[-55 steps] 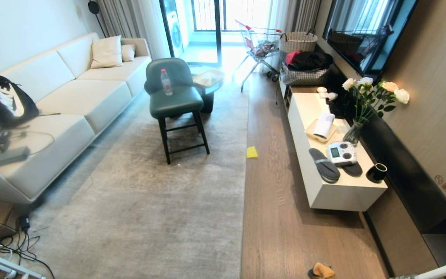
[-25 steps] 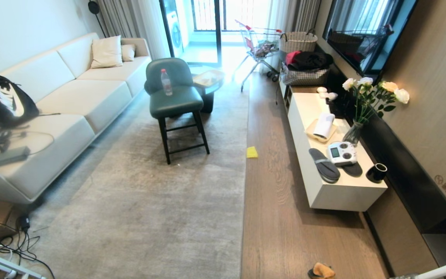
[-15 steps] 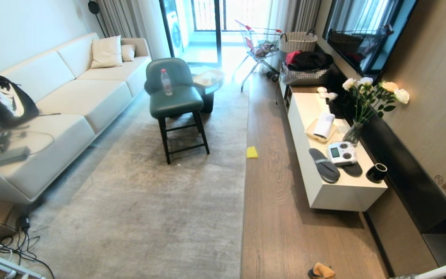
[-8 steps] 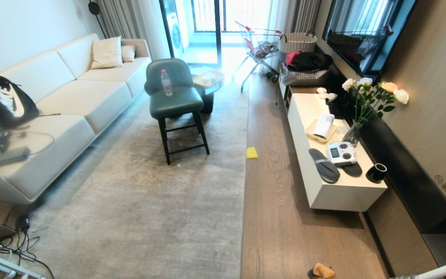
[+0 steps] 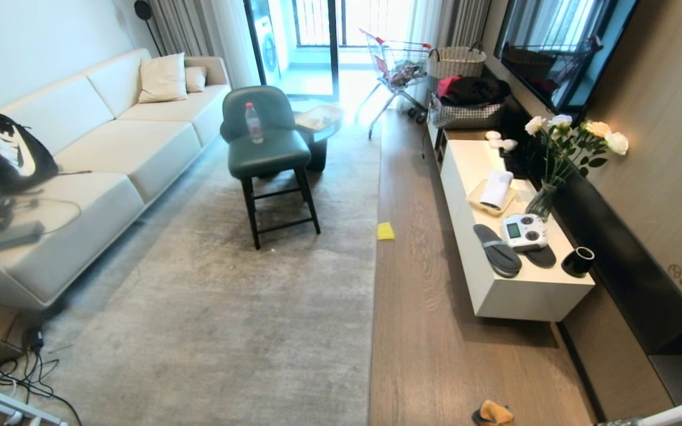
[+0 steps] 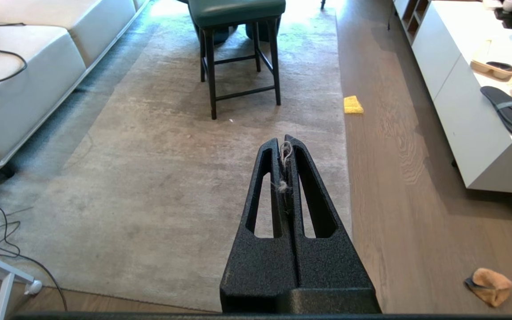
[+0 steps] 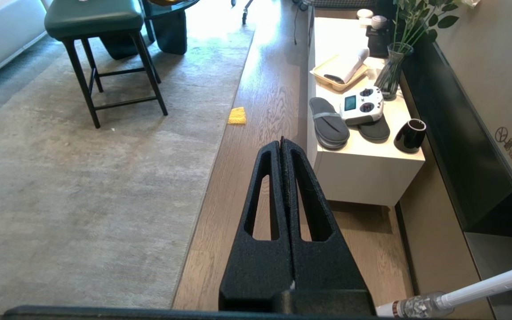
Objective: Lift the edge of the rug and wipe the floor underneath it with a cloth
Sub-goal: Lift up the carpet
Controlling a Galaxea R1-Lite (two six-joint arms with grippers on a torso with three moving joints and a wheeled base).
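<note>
Above the rug's near end, the left claw (image 6: 286,144) is clenched, a wisp of grey fluff caught between its tips, grasping nothing else. The right claw (image 7: 282,143) is likewise clenched and empty, hanging over the floor (image 5: 430,355). One rug edge (image 5: 374,284) runs straight and flat along the bare plank strip between rug and white desk (image 5: 530,290); that strip is open. One cloth (image 5: 492,412), orange and crumpled, lies on the floor well clear of the rug edge, near the picture's bottom. One yellow square (image 5: 385,231) lies at the rug edge farther off. One green stool (image 5: 270,154) stands on the rug. Two slippers (image 5: 496,250) and one black cup (image 5: 578,261) sit at the desk's near end.
</note>
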